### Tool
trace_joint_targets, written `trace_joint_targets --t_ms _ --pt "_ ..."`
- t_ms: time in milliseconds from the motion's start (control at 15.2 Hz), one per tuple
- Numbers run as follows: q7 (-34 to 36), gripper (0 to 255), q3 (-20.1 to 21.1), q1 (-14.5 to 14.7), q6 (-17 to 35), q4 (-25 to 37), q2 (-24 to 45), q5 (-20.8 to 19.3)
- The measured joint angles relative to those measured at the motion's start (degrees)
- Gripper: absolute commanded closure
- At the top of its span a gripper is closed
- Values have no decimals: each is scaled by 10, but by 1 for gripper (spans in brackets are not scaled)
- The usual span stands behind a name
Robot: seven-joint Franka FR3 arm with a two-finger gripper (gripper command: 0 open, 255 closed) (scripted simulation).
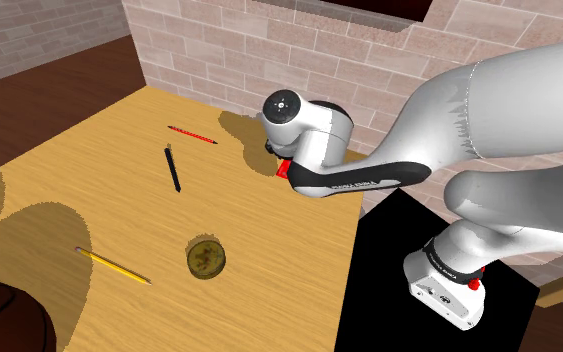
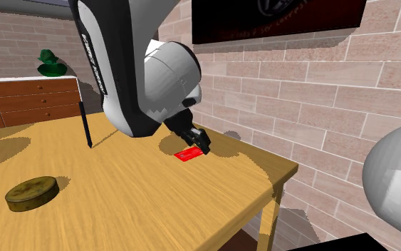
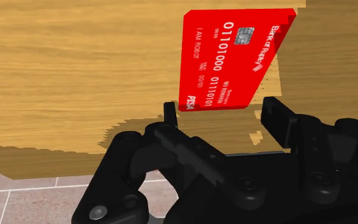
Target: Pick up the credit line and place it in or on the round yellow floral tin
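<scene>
the gripper (image 3: 222,113) is wide open and holds nothing; its fingers stand either side of one end of the red card (image 3: 231,60), flat on the table (image 2: 134,207) near the wall (image 2: 320,107). in the second exterior view the gripper hides the card's right end. the olive tin (image 2: 31,192) sits well to the left, its pattern unreadable

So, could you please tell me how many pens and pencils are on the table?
3: a thin red one nearest the brick wall, a black pen just beside it, and a yellow pencil near the round tin. The arm may hide others.
</scene>
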Motion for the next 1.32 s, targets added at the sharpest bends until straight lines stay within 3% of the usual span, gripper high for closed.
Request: trace_joint_targets --t_ms 462,1320 --pt "-1 255 -7 6 -3 0 1 -1" --pt "-38 255 -130 107 -86 28 4 -6"
